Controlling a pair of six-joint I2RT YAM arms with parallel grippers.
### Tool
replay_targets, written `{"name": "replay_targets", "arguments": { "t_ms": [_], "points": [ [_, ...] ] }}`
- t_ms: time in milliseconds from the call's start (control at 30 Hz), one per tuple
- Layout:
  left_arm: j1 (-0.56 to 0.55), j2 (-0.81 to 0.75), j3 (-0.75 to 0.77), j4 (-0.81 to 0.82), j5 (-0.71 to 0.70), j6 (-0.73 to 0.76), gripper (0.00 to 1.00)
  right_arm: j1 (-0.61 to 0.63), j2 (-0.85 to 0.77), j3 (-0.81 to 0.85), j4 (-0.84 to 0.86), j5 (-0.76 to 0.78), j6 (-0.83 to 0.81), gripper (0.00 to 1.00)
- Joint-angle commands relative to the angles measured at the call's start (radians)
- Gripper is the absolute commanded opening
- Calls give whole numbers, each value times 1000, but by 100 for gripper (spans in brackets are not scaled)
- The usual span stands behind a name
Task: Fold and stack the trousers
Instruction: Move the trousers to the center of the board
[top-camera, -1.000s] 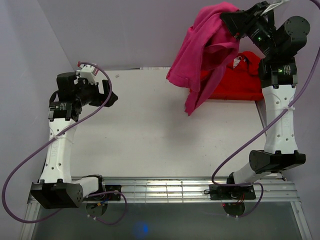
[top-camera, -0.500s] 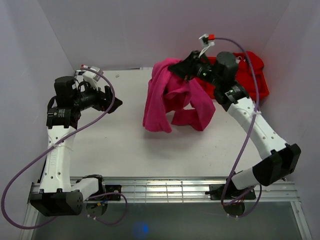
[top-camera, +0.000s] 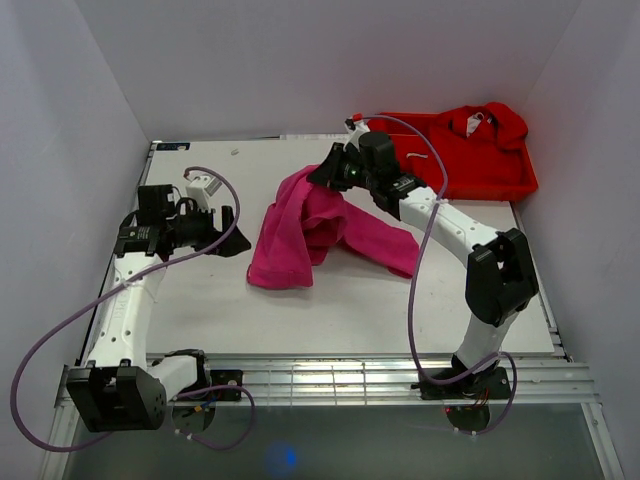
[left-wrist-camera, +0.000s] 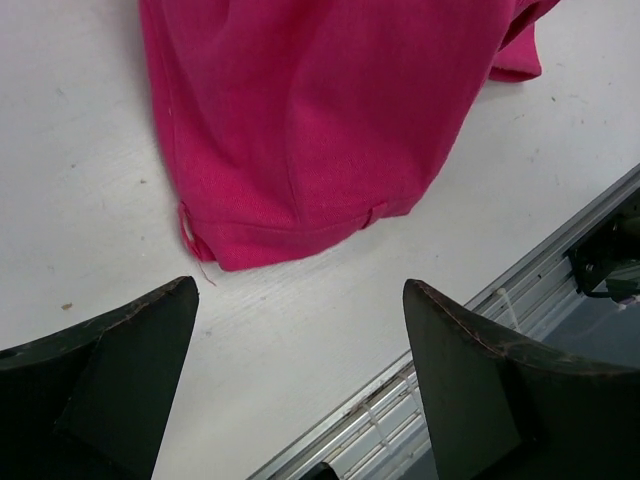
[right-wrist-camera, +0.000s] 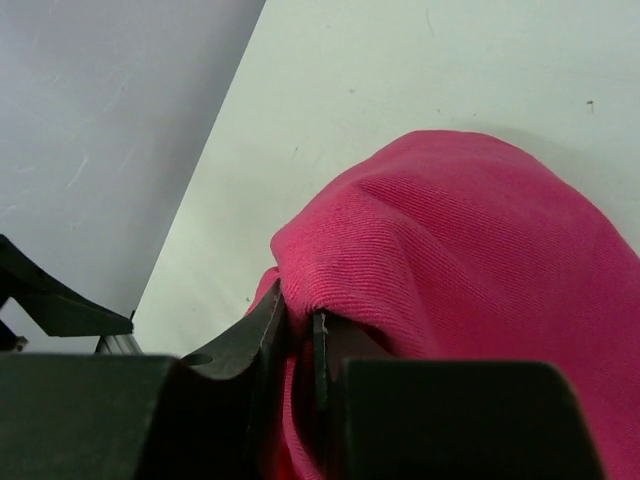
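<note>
The trousers (top-camera: 305, 235) hang crumpled from the raised right gripper over the centre of the table (top-camera: 200, 300). One bunched lobe reaches toward the lower left of the top view and a leg trails off to the right. The right gripper (top-camera: 332, 176) is pinched almost closed on a fold at the cloth's upper edge, and its wrist view shows pink cloth squeezed between the jaws. The left gripper (left-wrist-camera: 300, 300) hangs spread wide and empty, just short of the hem at the cloth's left end. The main risk seems to be the bunching: with layers overlapping, the left gripper could catch the wrong edge or several layers at once, and the trousers would then spread out twisted. The right pinch holds only a small fold, which a hard pull might drag free. The red tray (top-camera: 525, 185) and its red garments (top-camera: 480, 125) sit well apart at the upper right.
</note>
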Motion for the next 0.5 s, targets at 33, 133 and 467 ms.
{"name": "replay_targets", "arguments": {
  "t_ms": [33,133,467],
  "points": [
    [-4,53,-50,-4,-16,38,94,-3,-33,14,77,69,6,8],
    [-64,116,-71,3,-77,87,93,-12,-92,-163,75,93,-54,8],
    [-414,311,-183,252,-494,126,93,-55,-324,-470,46,-5,-268,51]
  ]
}}
